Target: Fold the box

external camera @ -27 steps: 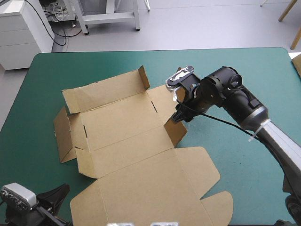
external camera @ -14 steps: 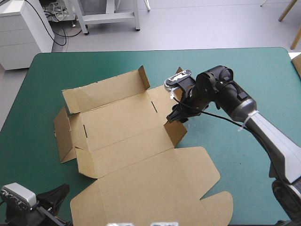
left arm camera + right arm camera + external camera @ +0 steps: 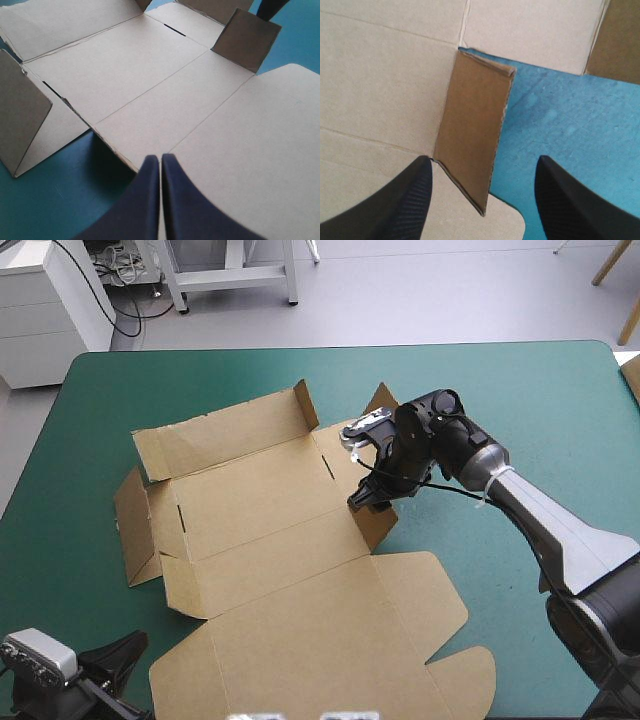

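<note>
**Straddling one raised flap**

Right gripper (image 3: 482, 162), fingers apart, brackets an upright flap (image 3: 475, 125), which the high view shows too. Left gripper (image 3: 160, 158), fingers together, points at the box (image 3: 260, 510). That one box lies opened centre-left in the high view, on the teal-green cover (image 3: 520, 400).

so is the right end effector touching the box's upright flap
Cannot tell: in the right wrist view the open right end effector straddles the flap, one finger close, no plain gap or contact.

A table (image 3: 560, 380) under a teal-green cover (image 3: 200, 380), its far corners rounded, its far edge straight.
</note>
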`<control>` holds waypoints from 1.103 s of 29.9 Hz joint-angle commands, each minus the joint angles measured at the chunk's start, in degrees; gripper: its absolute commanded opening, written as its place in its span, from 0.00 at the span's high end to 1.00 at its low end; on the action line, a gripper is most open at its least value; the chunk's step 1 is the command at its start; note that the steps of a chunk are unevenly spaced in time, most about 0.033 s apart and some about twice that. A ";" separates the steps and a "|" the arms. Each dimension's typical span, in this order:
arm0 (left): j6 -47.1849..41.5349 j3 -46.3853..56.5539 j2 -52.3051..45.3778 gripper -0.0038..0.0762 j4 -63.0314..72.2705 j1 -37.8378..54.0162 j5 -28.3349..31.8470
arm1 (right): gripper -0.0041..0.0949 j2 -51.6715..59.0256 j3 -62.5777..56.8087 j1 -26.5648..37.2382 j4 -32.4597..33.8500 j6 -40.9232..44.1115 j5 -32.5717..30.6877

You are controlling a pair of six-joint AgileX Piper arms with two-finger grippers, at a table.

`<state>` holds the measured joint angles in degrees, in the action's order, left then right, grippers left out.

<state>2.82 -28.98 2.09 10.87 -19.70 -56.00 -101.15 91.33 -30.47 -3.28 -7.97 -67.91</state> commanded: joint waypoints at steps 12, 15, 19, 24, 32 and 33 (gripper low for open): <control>-0.23 -1.23 0.97 0.96 0.96 -0.49 4.10 | 0.39 0.75 -3.78 4.03 -12.33 -7.49 4.79; -0.23 -1.23 0.97 0.96 0.96 -0.49 4.10 | 0.39 -0.38 -3.78 4.13 -12.21 -7.39 4.68; -0.23 -1.23 0.97 0.96 0.96 -0.49 4.10 | 0.39 -1.50 -3.89 4.22 -12.66 -7.39 5.86; -0.23 -1.23 0.97 0.96 0.96 -0.49 4.10 | 0.40 -2.65 -3.89 4.22 -12.64 -7.39 6.61; -0.23 -1.23 0.97 0.96 0.96 -0.49 4.10 | 0.53 -4.07 -3.89 4.22 -14.60 -7.29 7.58; -0.23 -1.23 0.97 0.96 0.96 -0.49 4.10 | 0.55 -4.07 -3.89 4.22 -14.60 -7.29 7.71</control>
<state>2.82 -28.98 2.09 10.87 -19.70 -56.00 -108.02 86.26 -26.63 -16.35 -14.69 -61.19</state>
